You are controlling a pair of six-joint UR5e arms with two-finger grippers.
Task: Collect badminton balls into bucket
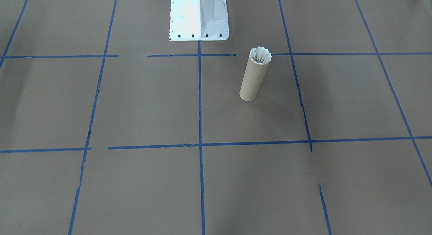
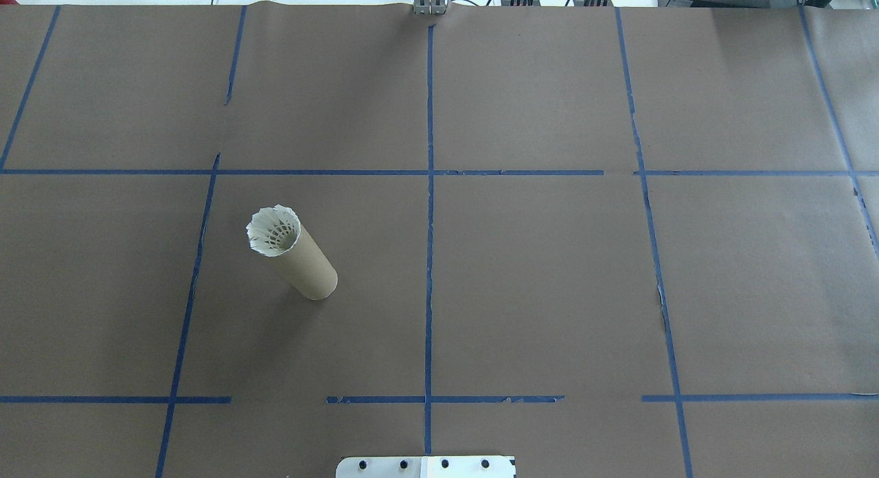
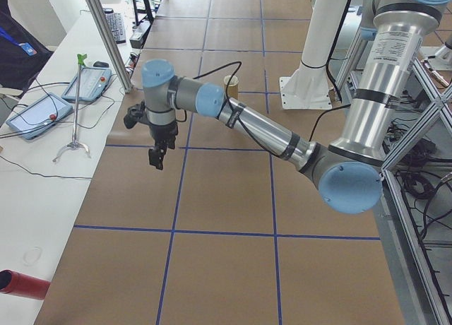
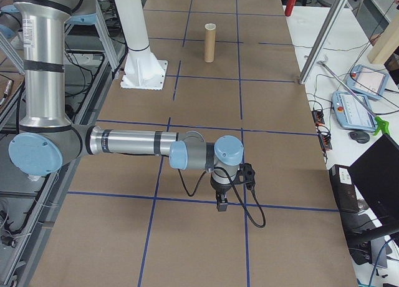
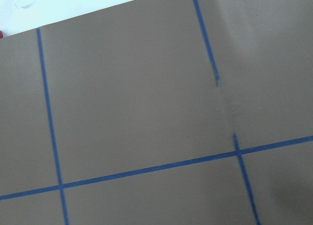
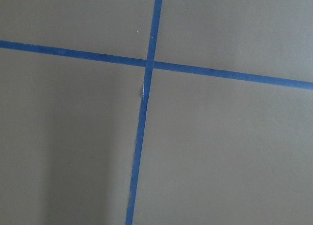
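While shuttlecock (image 2: pixel 274 231) tops bucket (image 2: pixel 302 262), end effectors apart

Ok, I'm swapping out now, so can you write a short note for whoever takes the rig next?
Left end effector: hangs above bare table near the robot's left end, nothing seen in it; open or shut cannot be told from this side view.
Right end effector: the same at the right end, over bare paper.
Tube: stands upright on the robot's left half of the table.
Shuttlecock: sits in the tube's open top, feather skirt flaring at the rim.
Done: the only shuttlecock in view is in the tube.
Left: no loose shuttlecock shows on the table, so nothing seems left to collect.
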